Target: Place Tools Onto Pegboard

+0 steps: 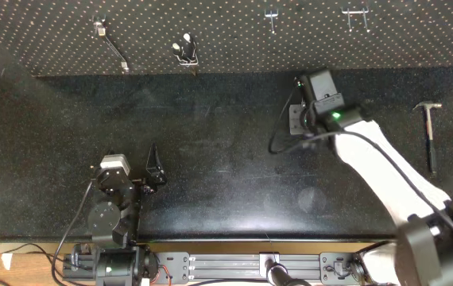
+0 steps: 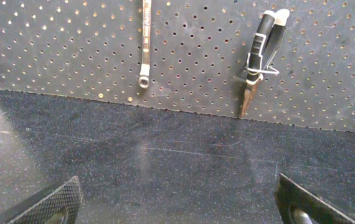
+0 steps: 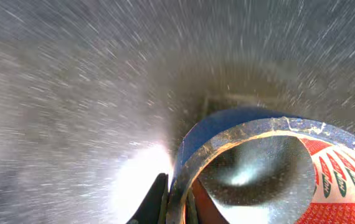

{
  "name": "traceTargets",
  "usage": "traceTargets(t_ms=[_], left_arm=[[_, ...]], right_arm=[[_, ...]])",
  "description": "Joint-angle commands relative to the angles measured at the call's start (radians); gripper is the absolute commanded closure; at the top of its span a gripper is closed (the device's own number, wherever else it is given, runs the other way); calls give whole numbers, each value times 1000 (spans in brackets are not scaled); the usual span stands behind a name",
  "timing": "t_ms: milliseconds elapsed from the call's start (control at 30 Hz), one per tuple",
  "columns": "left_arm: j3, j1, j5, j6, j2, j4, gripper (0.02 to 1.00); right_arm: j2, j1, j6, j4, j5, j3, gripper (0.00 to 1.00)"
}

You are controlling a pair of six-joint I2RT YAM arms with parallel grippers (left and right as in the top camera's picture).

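Overhead, the left gripper (image 1: 155, 168) sits low near its own base, well apart from the pegboard (image 1: 226, 36), where a wrench (image 1: 111, 46) and pliers (image 1: 185, 49) hang. The right arm (image 1: 377, 159) reaches up close to the foot of the board. A hammer (image 1: 430, 135) lies on the black table (image 1: 211, 143) to its right.

From the left wrist, that gripper's fingers (image 2: 47, 202) stand wide apart with nothing between them, facing the wrench and pliers.

From the right wrist, the smeared picture shows a tape roll (image 3: 227, 124). The right gripper (image 3: 176, 202) seems pinched on the roll's wall, one finger outside and one inside.
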Motion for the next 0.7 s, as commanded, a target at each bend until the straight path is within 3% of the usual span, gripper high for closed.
traceTargets(t_ms=[33,267,533,700], left_arm=[[-6,-3,-8,-9,-2,0,23],[-6,-3,-8,-9,-2,0,23],[-6,-3,-8,-9,-2,0,20],[-6,-3,-8,-9,-2,0,23]], right_arm=[[-244,7,12,12,-9,15,925],[-331,49,64,186,6,15,923],[-328,223,-62,427,271,15,925],[-253,240,-113,569,304,15,925]])
